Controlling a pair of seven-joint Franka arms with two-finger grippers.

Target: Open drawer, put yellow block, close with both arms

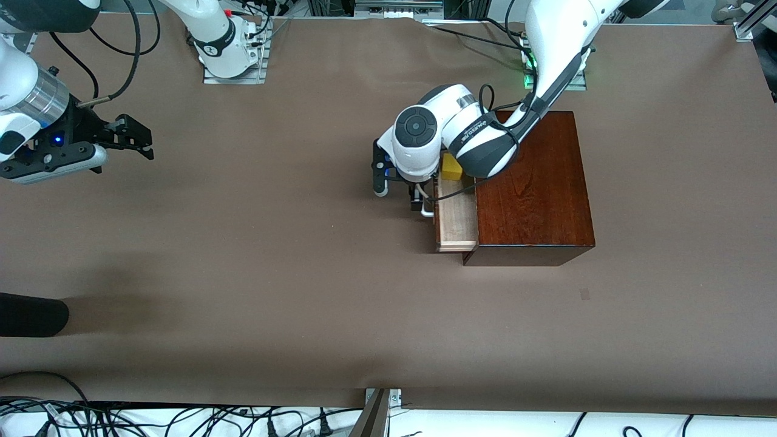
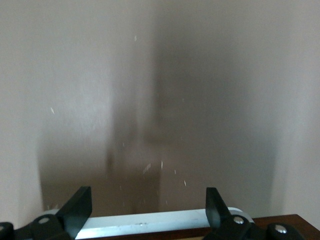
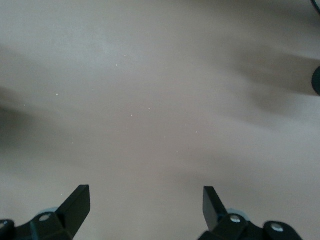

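Closing step in hand: yellow block [image 1: 451, 167] already inside half-open drawer [image 1: 456, 215]. Left tool [image 2: 148, 210] spread around white handle [image 2: 150, 223], ungripped. Right tool [image 1: 124, 138] released, waiting over bare worktop [image 1: 255, 255]. Next: push drawer inward.

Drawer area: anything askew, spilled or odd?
Nothing stands out. The drawer is part open and square to the box, with the yellow block in it. The left gripper is open at the white handle; the right gripper waits open.

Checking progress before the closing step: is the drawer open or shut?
Open. The drawer sticks out of the wooden box, its pale tray exposed with the yellow block inside.
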